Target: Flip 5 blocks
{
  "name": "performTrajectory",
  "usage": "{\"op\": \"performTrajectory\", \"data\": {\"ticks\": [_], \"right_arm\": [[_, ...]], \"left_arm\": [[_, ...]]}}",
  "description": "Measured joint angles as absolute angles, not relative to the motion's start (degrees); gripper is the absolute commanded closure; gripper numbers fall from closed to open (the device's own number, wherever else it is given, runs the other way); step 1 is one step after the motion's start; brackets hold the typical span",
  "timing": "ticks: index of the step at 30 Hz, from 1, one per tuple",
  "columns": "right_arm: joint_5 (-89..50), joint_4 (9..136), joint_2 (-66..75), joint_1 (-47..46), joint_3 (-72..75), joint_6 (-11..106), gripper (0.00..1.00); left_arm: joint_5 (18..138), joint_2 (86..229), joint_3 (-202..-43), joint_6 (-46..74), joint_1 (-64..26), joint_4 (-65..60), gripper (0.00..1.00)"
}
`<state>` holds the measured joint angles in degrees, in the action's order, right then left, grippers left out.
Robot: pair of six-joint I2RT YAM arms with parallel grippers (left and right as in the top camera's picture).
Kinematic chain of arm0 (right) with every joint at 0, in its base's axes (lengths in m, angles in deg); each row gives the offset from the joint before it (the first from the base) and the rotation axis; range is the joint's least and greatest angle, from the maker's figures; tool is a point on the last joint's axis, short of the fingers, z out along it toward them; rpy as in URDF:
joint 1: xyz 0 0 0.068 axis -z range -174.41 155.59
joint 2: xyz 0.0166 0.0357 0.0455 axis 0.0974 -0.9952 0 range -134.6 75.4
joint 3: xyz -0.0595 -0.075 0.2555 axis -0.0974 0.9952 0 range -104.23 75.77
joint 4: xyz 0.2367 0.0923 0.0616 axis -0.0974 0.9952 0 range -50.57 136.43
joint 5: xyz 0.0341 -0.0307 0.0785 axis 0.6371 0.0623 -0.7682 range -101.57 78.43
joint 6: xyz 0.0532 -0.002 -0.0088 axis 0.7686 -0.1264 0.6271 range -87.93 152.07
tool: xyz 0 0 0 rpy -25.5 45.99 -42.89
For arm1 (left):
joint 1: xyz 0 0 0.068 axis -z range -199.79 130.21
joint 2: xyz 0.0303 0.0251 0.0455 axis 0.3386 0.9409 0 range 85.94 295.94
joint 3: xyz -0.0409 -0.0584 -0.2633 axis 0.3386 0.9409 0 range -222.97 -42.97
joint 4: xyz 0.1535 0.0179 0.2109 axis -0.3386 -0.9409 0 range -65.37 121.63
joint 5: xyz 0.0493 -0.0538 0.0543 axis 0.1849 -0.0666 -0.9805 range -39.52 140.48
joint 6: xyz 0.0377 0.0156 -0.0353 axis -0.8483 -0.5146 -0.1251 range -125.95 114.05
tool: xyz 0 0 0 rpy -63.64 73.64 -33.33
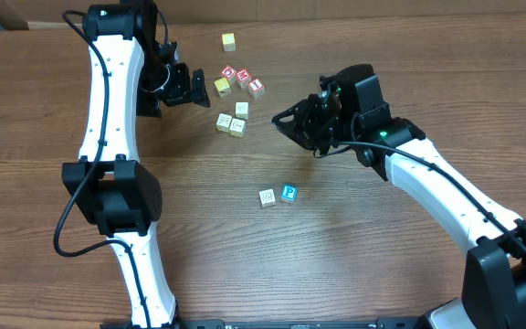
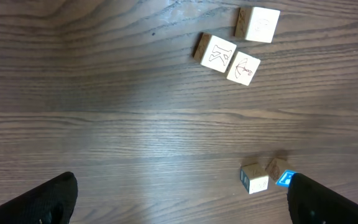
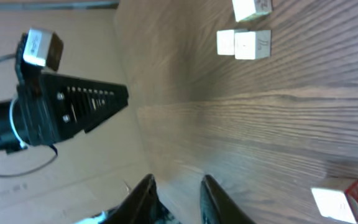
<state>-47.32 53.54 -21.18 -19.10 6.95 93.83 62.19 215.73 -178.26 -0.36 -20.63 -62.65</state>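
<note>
Dark wood-grain table [image 1: 354,238], scattered blocks [image 1: 224,120], brown cardboard [image 3: 61,180] beyond its edge

White arms [image 1: 110,91], black joints [image 1: 117,196] and cables [image 1: 59,233] — seemingly green lights [image 1: 383,134].

Ten blocks [image 1: 236,127], three red [image 1: 244,77], two yellow [image 1: 229,41]

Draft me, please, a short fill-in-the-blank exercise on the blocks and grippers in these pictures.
1. The blue-faced block shows the letter ___.
2. In the overhead view, ___ red-and-white cubes lie close together near the left gripper.
3. The left gripper is wide ___ and holds nothing.
Missing words: P; three; open.
</note>
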Motion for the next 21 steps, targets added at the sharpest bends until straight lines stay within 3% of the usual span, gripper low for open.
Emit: {"op": "performTrajectory", "data": {"ticks": [2, 9, 17, 21], "right_arm": [[-47.34, 53.61, -21.18, -19.12, 6.95, 93.28, 0.96], [-46.91, 56.73, -21.18, -19.1, 6.86, 93.39, 0.96], [-34.8, 78.18, -21.18, -19.17, 6.82, 89.11, 0.96], [-27.34, 81.04, -21.18, -19.38, 7.82, 88.32, 0.96]], "left_arm": [[62.19, 215.73, -178.26, -0.36, -20.63, -62.65, 0.0], [62.19, 215.73, -178.26, -0.36, -20.63, -62.65, 0.0], [62.19, 215.73, -178.26, -0.36, -20.63, -62.65, 0.0], [62.19, 215.73, -178.26, -0.36, -20.63, -62.65, 0.0]]}}
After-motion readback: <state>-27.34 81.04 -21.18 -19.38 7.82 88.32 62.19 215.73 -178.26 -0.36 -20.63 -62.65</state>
